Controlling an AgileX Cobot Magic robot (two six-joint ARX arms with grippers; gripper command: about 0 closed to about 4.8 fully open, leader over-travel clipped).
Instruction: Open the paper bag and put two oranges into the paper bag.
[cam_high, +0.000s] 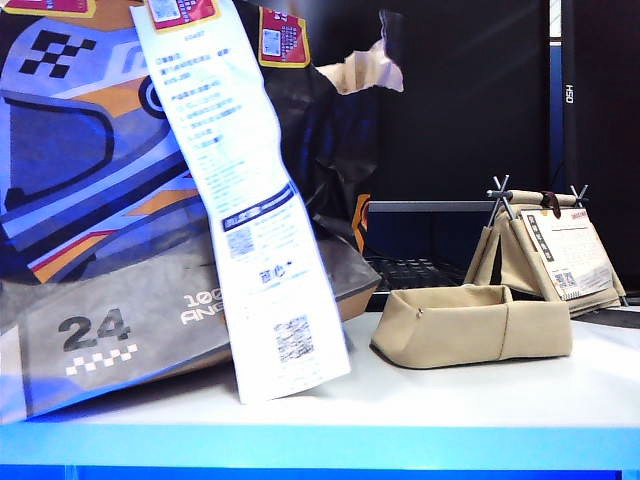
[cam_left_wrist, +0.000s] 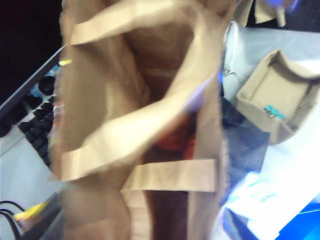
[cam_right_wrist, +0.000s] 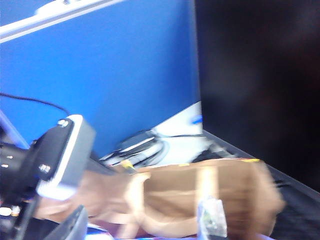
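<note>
Looking down into the open brown kraft paper bag (cam_left_wrist: 135, 125), something orange (cam_left_wrist: 172, 140) lay inside; both grippers' jaws showed, spread apart. Next: confirm both oranges are in.

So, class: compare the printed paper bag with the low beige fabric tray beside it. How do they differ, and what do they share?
1. The paper bag towers past the exterior view's top; the fabric tray sits low.
2. The bag carries racing graphics, a "24" and a long white receipt; the tray is plain beige.
3. In the left wrist view something orange-red shows inside the bag, while the tray holds only a small turquoise item.

Both are open-topped and rest on the white table.
</note>
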